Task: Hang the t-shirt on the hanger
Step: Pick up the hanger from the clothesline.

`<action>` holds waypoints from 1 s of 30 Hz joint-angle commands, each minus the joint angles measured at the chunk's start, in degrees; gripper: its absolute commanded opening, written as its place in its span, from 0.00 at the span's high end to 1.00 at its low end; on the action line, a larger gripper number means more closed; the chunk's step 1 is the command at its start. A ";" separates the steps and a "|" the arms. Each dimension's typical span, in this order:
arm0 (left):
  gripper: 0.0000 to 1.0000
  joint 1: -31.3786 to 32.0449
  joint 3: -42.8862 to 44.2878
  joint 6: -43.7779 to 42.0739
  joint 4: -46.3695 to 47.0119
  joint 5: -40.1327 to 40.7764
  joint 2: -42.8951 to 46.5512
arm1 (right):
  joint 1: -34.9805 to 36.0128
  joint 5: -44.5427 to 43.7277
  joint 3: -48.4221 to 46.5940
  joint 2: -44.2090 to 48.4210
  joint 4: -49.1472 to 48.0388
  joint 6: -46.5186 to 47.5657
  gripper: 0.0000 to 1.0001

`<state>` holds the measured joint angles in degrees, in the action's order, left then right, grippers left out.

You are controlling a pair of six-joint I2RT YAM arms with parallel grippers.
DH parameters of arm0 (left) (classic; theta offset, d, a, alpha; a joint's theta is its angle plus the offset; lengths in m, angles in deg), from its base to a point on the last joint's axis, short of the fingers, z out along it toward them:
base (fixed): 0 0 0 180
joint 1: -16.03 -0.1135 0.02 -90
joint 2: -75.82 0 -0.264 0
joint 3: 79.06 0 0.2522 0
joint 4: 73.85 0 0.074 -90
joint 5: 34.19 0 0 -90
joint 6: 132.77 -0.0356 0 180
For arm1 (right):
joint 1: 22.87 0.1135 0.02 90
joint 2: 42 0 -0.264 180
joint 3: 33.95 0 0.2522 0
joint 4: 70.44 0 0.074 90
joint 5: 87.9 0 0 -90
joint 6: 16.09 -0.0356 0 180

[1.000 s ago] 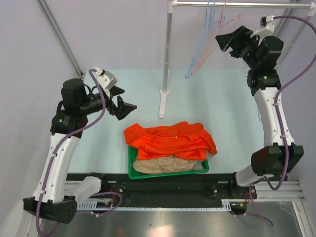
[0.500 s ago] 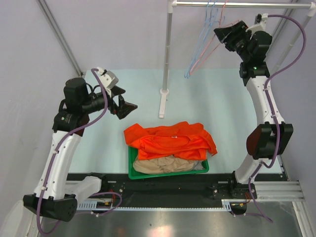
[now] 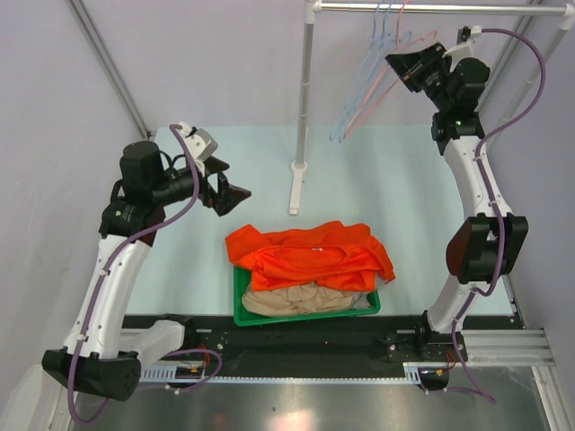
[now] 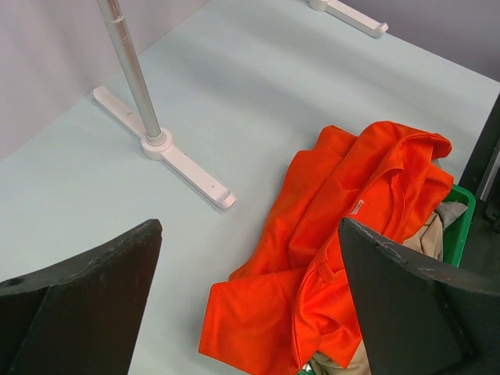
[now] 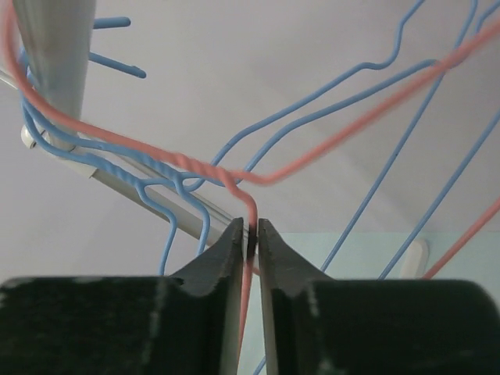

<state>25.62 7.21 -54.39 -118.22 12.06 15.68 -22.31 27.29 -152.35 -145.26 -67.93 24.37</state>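
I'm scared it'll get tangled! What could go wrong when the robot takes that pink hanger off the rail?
1. The right gripper pinches only a thin wire of the pink hanger, so it might slip out.
2. The blue hangers cross right against it on the rail, so pulling could drag them off too.

Lilac walls (image 3: pixel 207 63), pale mint table (image 3: pixel 386 180), white rack (image 3: pixel 306 108), perhaps steel floor (image 3: pixel 296 409)
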 commanded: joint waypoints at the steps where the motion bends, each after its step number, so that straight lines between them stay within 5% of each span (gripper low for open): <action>1: 0.00 -0.44 0.17 -0.16 2.40 -0.37 -0.33 | -0.12 2.14 -1.53 0.52 -5.54 -3.01 0.95; 12: 0.00 -0.44 1.85 -1.56 2.84 1.73 0.11 | -3.90 3.19 0.05 4.47 -8.27 -8.29 1.00; 20: 0.00 -0.44 2.90 -3.50 0.30 0.16 -1.29 | -4.42 6.80 12.06 14.65 -8.70 -9.17 1.00; 25: 0.00 -0.36 3.60 -3.24 -0.41 -2.48 -2.35 | -4.51 8.38 19.20 23.18 -8.97 -4.09 1.00; 30: 0.00 -0.36 4.39 -2.54 0.99 -3.01 -3.05 | -5.30 9.08 17.20 21.80 -6.51 -0.56 1.00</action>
<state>25.60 8.47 -56.60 -118.57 11.80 12.92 -26.93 33.26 -132.92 -123.63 -72.87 19.74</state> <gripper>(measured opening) 0.996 0.020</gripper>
